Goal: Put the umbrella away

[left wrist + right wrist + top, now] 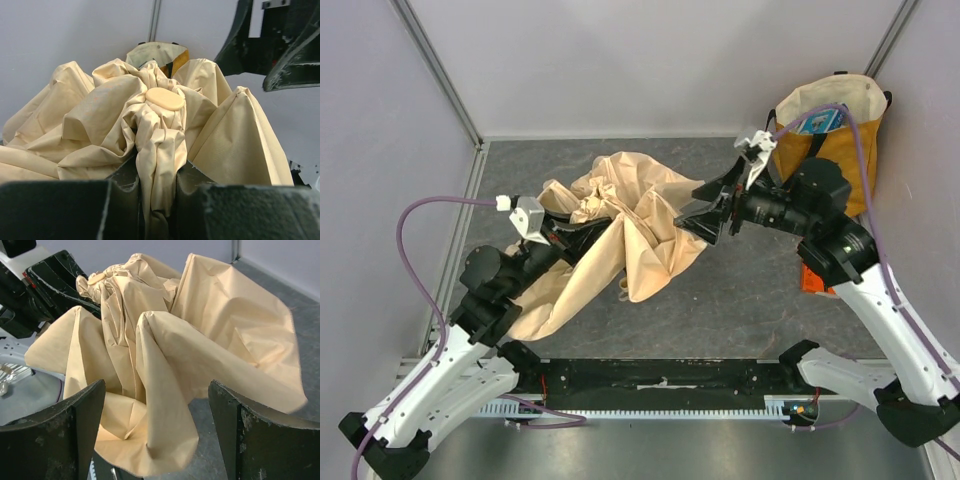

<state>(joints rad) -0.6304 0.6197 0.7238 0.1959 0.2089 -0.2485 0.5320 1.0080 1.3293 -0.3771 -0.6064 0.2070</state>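
The umbrella is a crumpled heap of pale beige fabric held up above the middle of the table. Its round cream tip cap faces the left wrist camera. My left gripper is shut on a bunched fold of the fabric near the tip. My right gripper is open at the heap's right side, and a loose fold hangs between its fingers. A small pale piece, perhaps the wooden handle, shows under the fabric's near edge. The shaft is hidden.
A mustard-yellow tote bag with black straps stands open at the back right corner, something blue inside. Its top shows behind the heap in the left wrist view. An orange object lies under the right arm. Grey walls enclose the table.
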